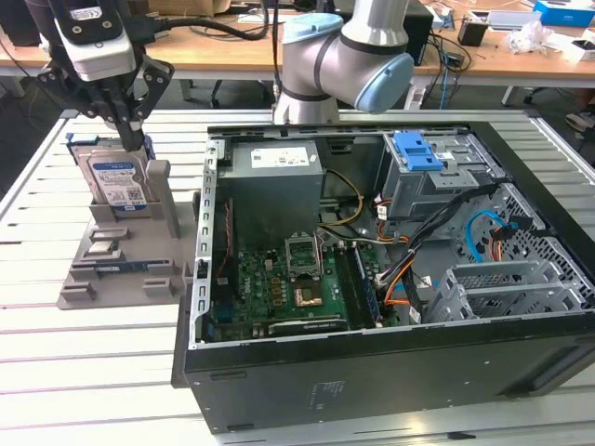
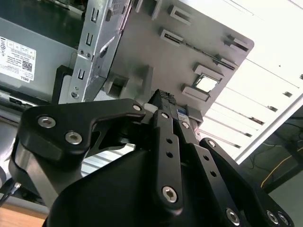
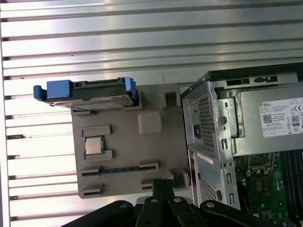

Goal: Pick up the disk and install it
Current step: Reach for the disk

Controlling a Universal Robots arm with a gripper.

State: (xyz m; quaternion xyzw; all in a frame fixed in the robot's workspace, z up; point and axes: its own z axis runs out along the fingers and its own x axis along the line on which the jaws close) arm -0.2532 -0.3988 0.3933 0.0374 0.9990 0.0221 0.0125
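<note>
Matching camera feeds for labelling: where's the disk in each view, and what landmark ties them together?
Exterior view: the disk stands upright in the grey fixture at the exterior view's left, below the gripper.
First wrist view: the disk edge-on at one end of the fixture.
Second wrist view: cannot make it out; the gripper covers that end of the fixture.
Shared landmark: the grey fixture beside the case.

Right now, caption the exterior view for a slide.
Tool hangs over the grey holder where the disk stands on edge, beside the open computer case.
</note>
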